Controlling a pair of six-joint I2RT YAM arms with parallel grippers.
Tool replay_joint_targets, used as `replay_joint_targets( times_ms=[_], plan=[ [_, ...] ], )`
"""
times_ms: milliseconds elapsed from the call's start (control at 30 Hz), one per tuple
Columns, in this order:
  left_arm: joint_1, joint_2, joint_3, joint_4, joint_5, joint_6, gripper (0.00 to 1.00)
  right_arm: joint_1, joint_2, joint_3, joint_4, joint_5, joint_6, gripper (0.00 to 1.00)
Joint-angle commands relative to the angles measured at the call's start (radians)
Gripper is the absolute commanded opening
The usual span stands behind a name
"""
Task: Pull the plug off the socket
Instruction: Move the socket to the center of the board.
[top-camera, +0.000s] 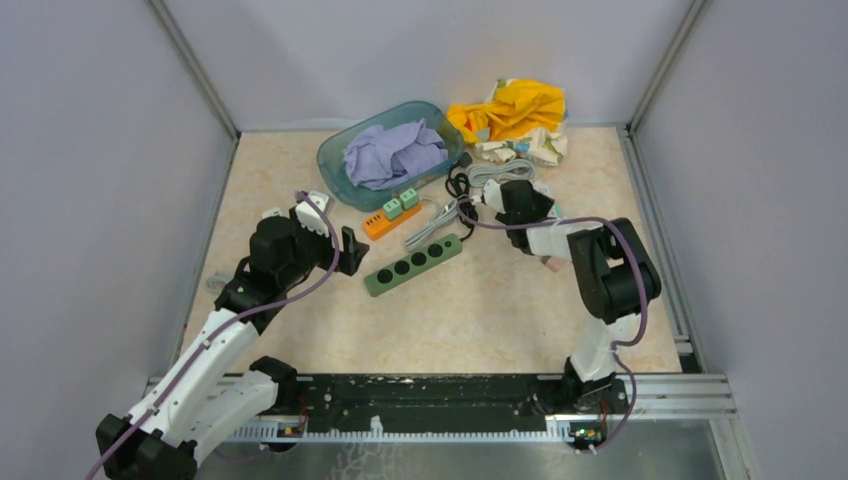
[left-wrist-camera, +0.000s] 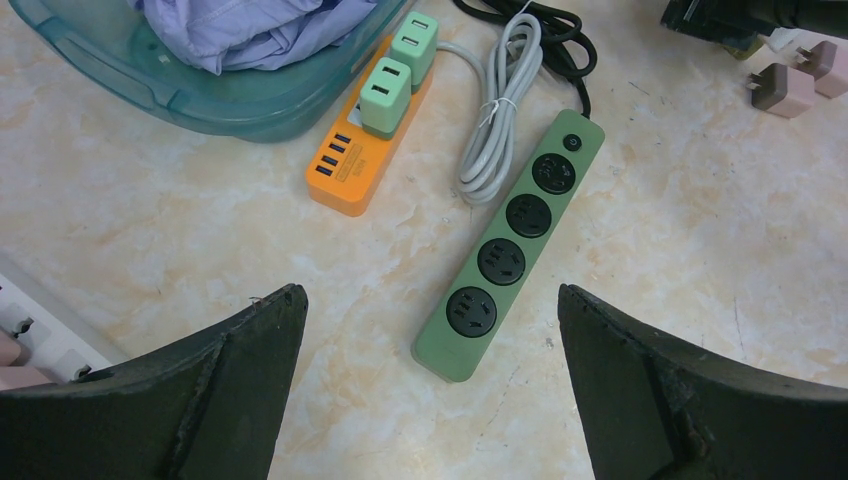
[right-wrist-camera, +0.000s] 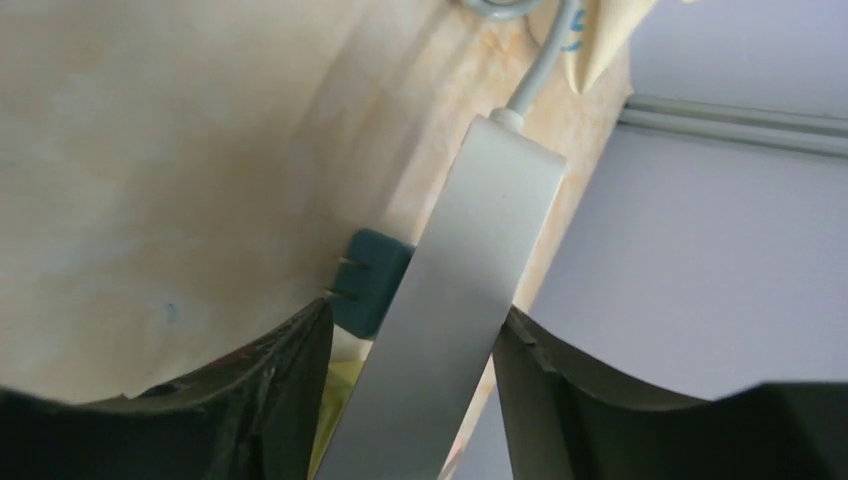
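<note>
In the right wrist view a long white socket strip (right-wrist-camera: 455, 300) runs up between my right gripper's (right-wrist-camera: 410, 320) fingers. The right finger (right-wrist-camera: 530, 370) lies against its edge, while the left finger (right-wrist-camera: 290, 370) stands a little off it. A dark teal plug (right-wrist-camera: 372, 280) sits in that gap against the strip's left side, its two metal prongs bare and pointing away from the strip. Seen from above, the right gripper (top-camera: 497, 203) is at the back of the table among the cables. My left gripper (left-wrist-camera: 428, 290) hangs wide open and empty over the near end of a green power strip (left-wrist-camera: 510, 240).
An orange strip (left-wrist-camera: 350, 165) carries two mint adapters (left-wrist-camera: 385, 95) beside a teal bin (top-camera: 335, 165) of lilac cloth. A bundled grey cable (left-wrist-camera: 497, 110), a black cable (left-wrist-camera: 550, 40) and pink adapters (left-wrist-camera: 785, 88) lie near the green strip (top-camera: 413, 264). Yellow cloth (top-camera: 510, 108) sits at the back.
</note>
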Motion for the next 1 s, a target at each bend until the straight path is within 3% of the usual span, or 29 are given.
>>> replay_joint_targets(
  times_ms=[0,233,500,633,767,967],
  plan=[
    [0.008,0.002,0.0,-0.002,0.007,0.006,1.0,0.033,-0.053,0.06,-0.098,-0.109,0.101,0.61],
    [0.009,0.007,0.001,-0.004,0.012,0.006,1.0,0.034,-0.13,0.111,-0.228,-0.211,0.205,0.64],
    [0.01,0.0,0.0,-0.004,0.011,0.006,1.0,-0.098,-0.1,0.195,-0.281,-0.27,0.281,0.55],
    [0.012,-0.002,-0.002,0.005,0.041,0.004,1.0,-0.164,-0.197,0.25,-0.45,-0.597,0.365,0.61],
    [0.014,-0.004,-0.008,0.018,0.07,0.003,1.0,-0.215,-0.293,0.307,-0.601,-0.956,0.401,0.73],
    [0.022,-0.005,-0.026,0.047,0.146,0.014,1.0,-0.288,-0.407,0.29,-0.677,-1.393,0.469,0.75]
  ],
)
